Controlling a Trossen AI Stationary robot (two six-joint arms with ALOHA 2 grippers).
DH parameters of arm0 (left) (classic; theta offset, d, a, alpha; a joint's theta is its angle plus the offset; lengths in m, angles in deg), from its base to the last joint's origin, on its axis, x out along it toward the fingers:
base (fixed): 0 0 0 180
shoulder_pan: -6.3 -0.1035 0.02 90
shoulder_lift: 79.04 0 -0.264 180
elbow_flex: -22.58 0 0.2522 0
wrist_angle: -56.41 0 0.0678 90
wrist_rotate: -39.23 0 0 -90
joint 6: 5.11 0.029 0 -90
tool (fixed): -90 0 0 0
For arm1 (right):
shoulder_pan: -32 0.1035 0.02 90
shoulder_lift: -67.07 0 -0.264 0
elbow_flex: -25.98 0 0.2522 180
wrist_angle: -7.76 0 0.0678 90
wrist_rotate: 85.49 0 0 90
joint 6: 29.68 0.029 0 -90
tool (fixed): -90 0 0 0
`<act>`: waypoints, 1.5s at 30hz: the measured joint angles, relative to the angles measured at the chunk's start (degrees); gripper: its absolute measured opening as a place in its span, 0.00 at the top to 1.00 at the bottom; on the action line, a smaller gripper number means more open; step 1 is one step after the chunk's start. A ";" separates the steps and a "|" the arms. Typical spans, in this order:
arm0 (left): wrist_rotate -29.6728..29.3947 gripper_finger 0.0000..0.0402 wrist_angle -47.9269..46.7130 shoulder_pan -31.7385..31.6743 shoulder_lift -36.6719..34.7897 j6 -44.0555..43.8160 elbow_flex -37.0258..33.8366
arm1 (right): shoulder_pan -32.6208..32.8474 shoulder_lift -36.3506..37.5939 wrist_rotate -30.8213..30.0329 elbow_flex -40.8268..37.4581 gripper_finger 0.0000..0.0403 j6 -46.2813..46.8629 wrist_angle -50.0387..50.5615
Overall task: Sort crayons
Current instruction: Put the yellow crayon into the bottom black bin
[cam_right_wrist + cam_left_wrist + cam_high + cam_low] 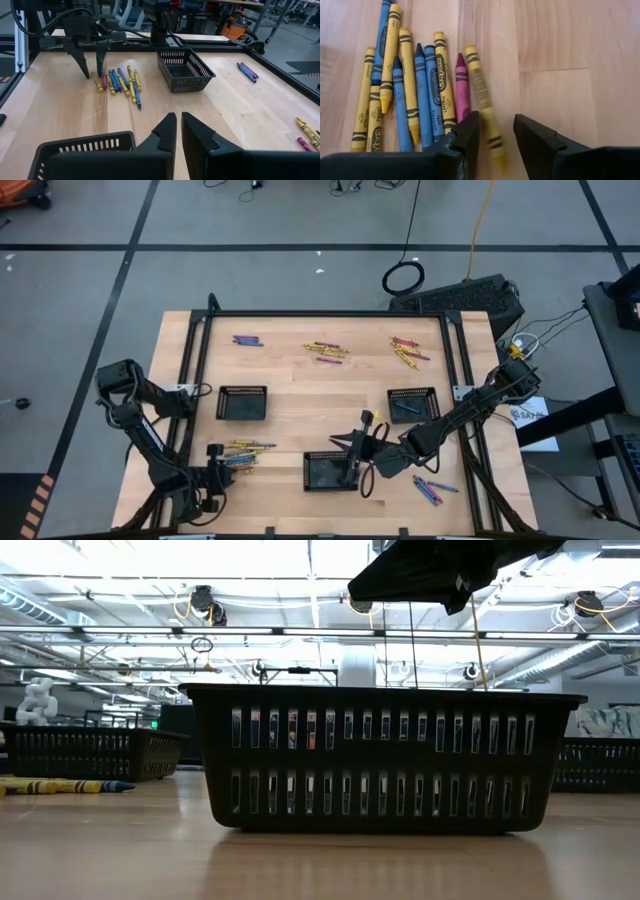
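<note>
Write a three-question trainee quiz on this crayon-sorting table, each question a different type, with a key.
1. True or false: the left end effector straddles a yellow crayon with its fingers apart.
2. Multiple choice: how many black mesh trays stand on the table? A) two B) three C) five
3. Fill in: the right end effector, fingers shut, hangs above the near-centre ____.

Key: 1 true; 2 B; 3 tray.

A robotics lab: framed wooden table [300, 430], floor cables, ceiling strip lights.
</note>
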 joint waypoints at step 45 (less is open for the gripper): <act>-1.98 0.99 25.64 -23.90 -7.48 34.40 2.16 | 7.74 0.44 -14.69 0.00 0.97 -2.39 -2.87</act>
